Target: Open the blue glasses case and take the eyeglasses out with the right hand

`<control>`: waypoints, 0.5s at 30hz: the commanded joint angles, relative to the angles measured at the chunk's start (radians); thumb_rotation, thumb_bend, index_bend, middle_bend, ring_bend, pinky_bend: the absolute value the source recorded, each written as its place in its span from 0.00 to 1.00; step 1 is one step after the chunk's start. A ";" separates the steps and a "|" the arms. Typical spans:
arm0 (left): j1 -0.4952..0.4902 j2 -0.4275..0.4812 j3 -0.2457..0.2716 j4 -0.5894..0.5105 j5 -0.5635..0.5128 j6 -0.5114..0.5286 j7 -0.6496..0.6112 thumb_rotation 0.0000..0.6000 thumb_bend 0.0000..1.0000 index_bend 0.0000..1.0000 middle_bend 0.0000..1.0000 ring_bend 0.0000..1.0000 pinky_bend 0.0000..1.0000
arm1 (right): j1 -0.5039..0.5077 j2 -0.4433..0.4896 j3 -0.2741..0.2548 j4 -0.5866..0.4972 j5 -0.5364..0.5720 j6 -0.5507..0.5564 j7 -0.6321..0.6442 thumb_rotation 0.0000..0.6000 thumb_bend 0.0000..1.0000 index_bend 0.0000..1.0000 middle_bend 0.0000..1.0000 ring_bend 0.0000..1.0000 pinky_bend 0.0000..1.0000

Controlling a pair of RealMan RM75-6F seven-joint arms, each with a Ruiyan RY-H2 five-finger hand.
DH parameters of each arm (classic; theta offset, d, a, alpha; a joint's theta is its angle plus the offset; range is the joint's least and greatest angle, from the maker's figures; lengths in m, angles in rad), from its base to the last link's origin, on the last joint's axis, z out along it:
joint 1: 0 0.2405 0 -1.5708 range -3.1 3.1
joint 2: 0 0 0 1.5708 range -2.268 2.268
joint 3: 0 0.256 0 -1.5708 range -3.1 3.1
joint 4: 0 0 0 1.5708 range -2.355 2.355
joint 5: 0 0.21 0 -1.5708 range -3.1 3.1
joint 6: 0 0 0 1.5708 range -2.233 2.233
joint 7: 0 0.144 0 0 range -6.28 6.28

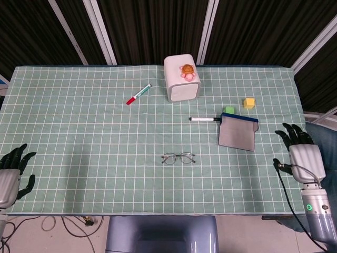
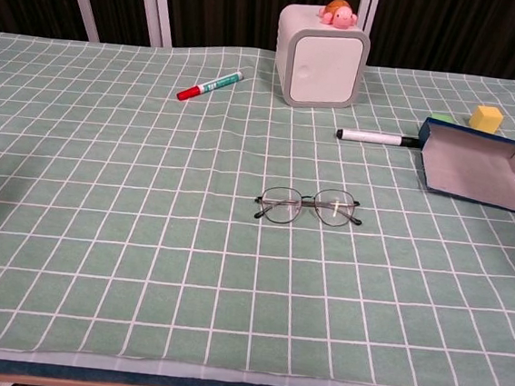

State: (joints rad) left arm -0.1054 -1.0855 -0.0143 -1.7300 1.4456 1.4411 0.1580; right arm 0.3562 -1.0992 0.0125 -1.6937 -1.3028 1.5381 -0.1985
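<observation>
No text, brand, number or sign can be read anywhere in either view. The red-capped marker [image 2: 210, 85], in the upper left of the chest view, carries a green printed band along its white barrel, but the lettering is too small and blurred to make out. The black-capped marker [image 2: 375, 137] right of centre shows a plain white barrel.

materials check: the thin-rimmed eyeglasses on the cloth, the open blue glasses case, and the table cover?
Thin-rimmed eyeglasses: probably dark wire metal, going by the very thin rims and temples; clear lenses, glass or plastic unclear.
Open blue glasses case: stiff flat panels, blue outer edge and matte grey lining, likely covered board or faux leather; uncertain.
Green grid-patterned table cover: looks like woven fabric, matte, draped over the front edge.
</observation>
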 commanded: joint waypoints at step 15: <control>0.003 0.003 0.013 0.018 0.097 0.042 -0.002 1.00 0.47 0.16 0.00 0.00 0.07 | -0.186 -0.146 -0.079 0.211 -0.148 0.095 -0.009 1.00 0.25 0.24 0.14 0.11 0.22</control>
State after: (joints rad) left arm -0.1023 -1.0836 -0.0019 -1.7122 1.5412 1.4819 0.1549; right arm 0.1734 -1.2430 -0.0672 -1.4849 -1.4487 1.6356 -0.2107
